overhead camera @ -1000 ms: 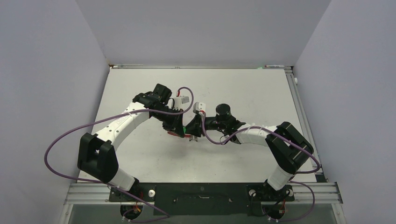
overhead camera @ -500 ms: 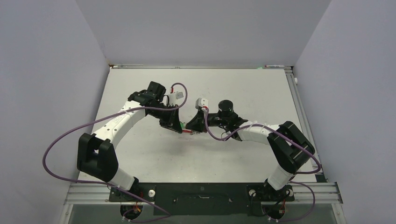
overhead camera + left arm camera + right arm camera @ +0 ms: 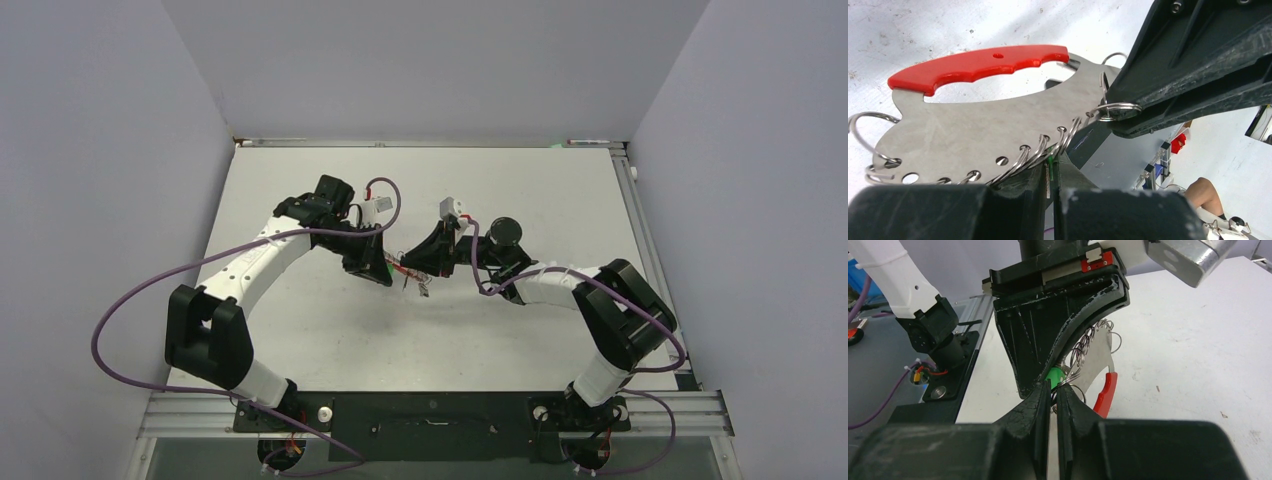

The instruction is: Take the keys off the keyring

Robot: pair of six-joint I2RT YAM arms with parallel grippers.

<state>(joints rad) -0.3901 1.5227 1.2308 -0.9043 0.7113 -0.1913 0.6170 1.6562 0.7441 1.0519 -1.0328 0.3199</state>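
Note:
The keyring (image 3: 998, 120) is a flat silvery plate with a red crescent band (image 3: 978, 65) and several small split rings along its edge. It hangs between both grippers above the table. My left gripper (image 3: 1050, 167) is shut on the thin green-headed key (image 3: 1050, 169). My right gripper (image 3: 1054, 392) is shut on one small split ring (image 3: 1118, 107) at the plate's edge. The green key head (image 3: 1054, 375) and the red band (image 3: 1105, 390) show just beyond its tips. In the top view the grippers meet mid-table and the plate's end and rings dangle below them.
Purple cables (image 3: 130, 300) loop off both arms. The white table (image 3: 540, 180) has grey walls on three sides and a metal rail (image 3: 430, 410) along its near edge.
My right gripper has swung up and turned a little, tilting the keyring, and its end now hangs below. My left gripper shifted up-left a second ago and has since held still.

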